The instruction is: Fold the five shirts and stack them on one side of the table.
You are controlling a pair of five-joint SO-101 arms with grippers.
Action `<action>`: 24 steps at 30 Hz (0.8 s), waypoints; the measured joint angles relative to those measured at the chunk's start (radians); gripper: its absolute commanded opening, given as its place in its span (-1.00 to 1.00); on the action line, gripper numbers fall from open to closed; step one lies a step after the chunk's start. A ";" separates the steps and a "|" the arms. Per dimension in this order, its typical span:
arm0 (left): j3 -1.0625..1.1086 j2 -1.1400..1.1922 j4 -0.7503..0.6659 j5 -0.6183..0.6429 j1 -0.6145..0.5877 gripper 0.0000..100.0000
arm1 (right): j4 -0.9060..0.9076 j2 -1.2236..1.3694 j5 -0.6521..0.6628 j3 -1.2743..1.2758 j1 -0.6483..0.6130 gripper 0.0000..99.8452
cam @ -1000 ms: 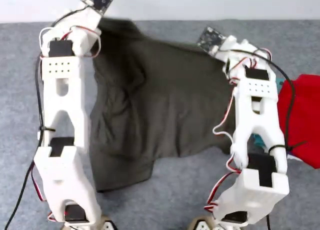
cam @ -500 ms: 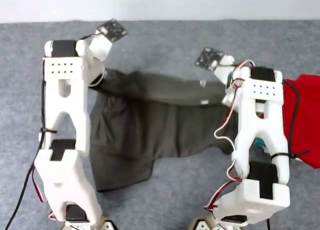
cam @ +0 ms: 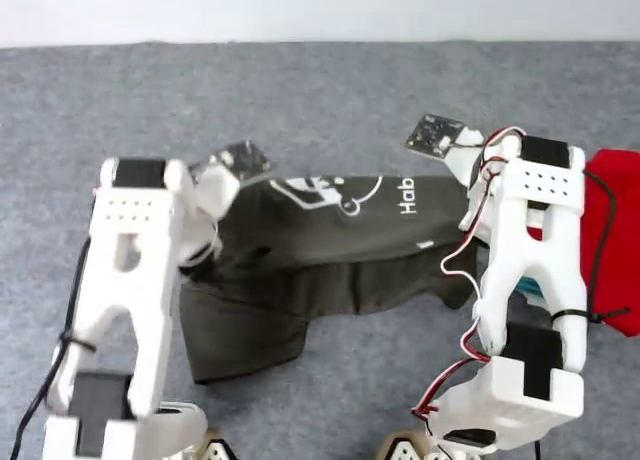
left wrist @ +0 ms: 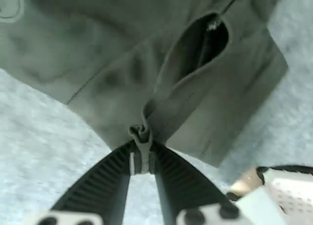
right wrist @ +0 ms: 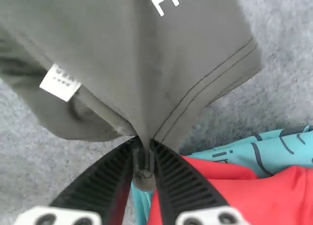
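Our left gripper [left wrist: 142,156] is clamped on a bunched fold of the olive shirt [cam: 330,245], our right gripper [right wrist: 143,159] on its hemmed edge. The shirt lies half-folded on the table [cam: 330,90], nearer its front edge. We judge it light and limp, so we would hold corners, keeping it taut.

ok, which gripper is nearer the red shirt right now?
Right. The right gripper grips the dark shirt at its edge, just beside the red shirt; the left gripper grips its opposite end, across the table from the red shirt.
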 measured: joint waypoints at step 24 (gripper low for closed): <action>0.284 -0.531 -0.094 0.026 -0.002 -0.72 | 0.155 -0.002 0.014 -0.089 0.066 -0.66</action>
